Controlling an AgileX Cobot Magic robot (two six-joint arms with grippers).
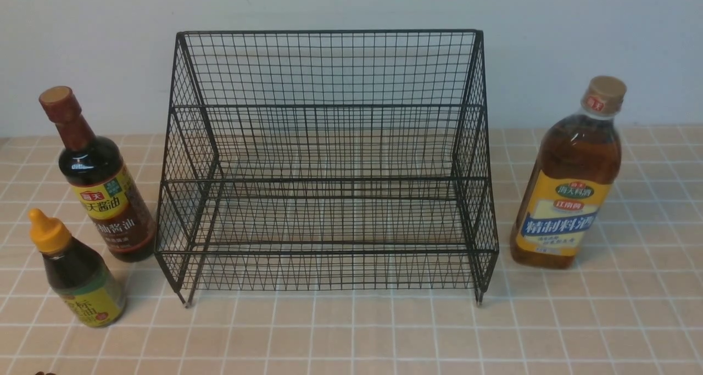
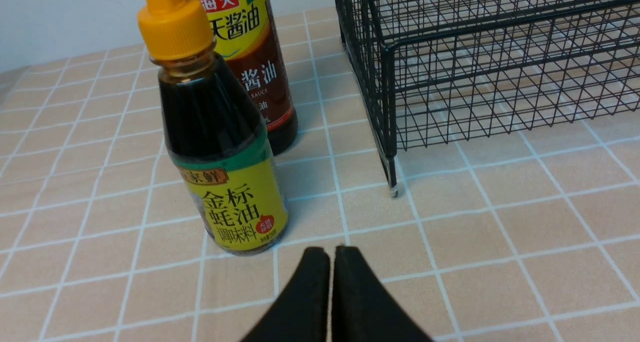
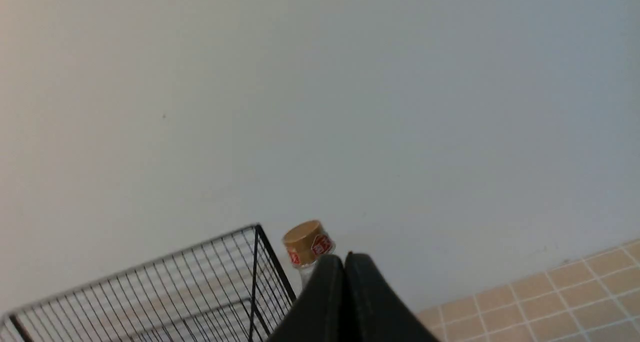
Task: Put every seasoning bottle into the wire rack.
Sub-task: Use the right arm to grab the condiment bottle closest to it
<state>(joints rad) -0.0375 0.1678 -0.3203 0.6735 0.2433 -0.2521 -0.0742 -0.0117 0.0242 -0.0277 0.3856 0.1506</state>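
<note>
We judge this a kitchen-style setup: beige tiled desk [image 1: 384, 331], plain pale wall [image 1: 549, 34], seasoning bottles [image 1: 568, 199] beside a wire rack [image 1: 329, 32].

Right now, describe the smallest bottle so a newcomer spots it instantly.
Find the big black wire rack; two dark bottles stand to its left. The small dark bottle is the nearer one, in front of the long-necked bottle. Only it has a yellow nozzle cap.
</note>
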